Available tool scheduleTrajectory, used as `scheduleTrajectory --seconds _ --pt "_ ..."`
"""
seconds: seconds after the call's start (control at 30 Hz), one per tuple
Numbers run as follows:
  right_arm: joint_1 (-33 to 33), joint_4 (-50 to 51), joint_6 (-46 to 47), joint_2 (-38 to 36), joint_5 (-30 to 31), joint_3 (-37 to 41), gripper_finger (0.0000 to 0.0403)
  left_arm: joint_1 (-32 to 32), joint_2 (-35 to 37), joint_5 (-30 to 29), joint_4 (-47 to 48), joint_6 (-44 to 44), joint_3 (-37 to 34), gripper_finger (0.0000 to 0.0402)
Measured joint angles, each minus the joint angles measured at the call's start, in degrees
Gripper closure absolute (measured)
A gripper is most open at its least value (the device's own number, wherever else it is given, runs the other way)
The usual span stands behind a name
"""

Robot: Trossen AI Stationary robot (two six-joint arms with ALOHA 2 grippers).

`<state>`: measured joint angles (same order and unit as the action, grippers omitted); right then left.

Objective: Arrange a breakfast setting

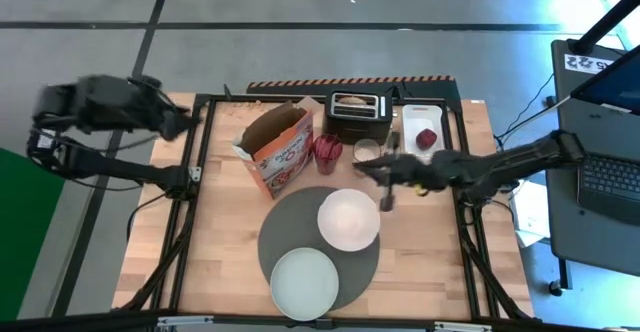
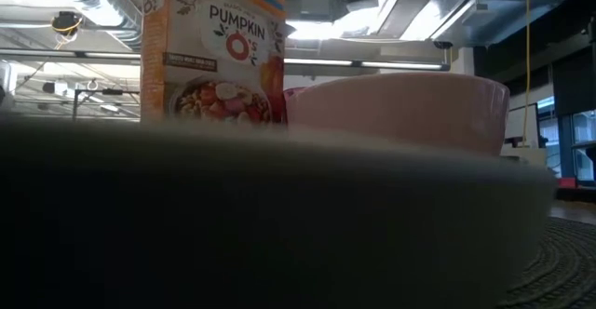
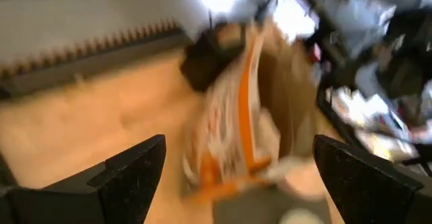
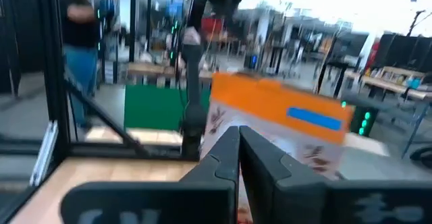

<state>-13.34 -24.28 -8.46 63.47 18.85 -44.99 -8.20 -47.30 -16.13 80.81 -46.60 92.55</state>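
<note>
From above, a large round dark-grey placemat lies on the wooden table with a white round bowl on its far right part and a pale mint-green flat plate on its near edge; the right gripper hovers just beyond the bowl, holding a small dark object I cannot identify, while the left gripper moves at the table's far left corner. At table height, the plate's blurred rim fills the foreground, with the bowl and an orange cereal box behind. The left wrist view shows its fingers spread wide; the right wrist view shows its fingers pressed nearly together.
</note>
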Motion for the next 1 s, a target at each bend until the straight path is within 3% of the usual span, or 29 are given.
scheduleTrajectory --seconds 0.17,0.33,0.67,0.87,1.0 --pt "2.7 -6.6 0.1 -7.1 -3.4 5.9 0.0388 4.3 3.7 7.8 -13.0 -6.2 -18.6 0.0033" --pt "3.3 -7.4 0.7 -9.5 -4.1 6.6 0.0388 13.4 6.1 2.7 -23.6 -13.6 -33.6 0.0039" --pt "3.3 -6.8 2.2 -8.3 -4.1 6.6 0.0388 29.1 7.8 -11.5 -25.6 -22.3 -43.3 0.007" --pt "3.3 -7.0 4.1 -8.2 -3.4 6.6 0.0388 38.5 4.1 -15.6 -29.4 -28.6 -50.8 0.0067" --pt "3.3 -7.4 4.4 -8.2 -3.4 6.6 0.0388 44.7 1.1 -23.6 -32.1 -31.5 -55.2 0.0066"
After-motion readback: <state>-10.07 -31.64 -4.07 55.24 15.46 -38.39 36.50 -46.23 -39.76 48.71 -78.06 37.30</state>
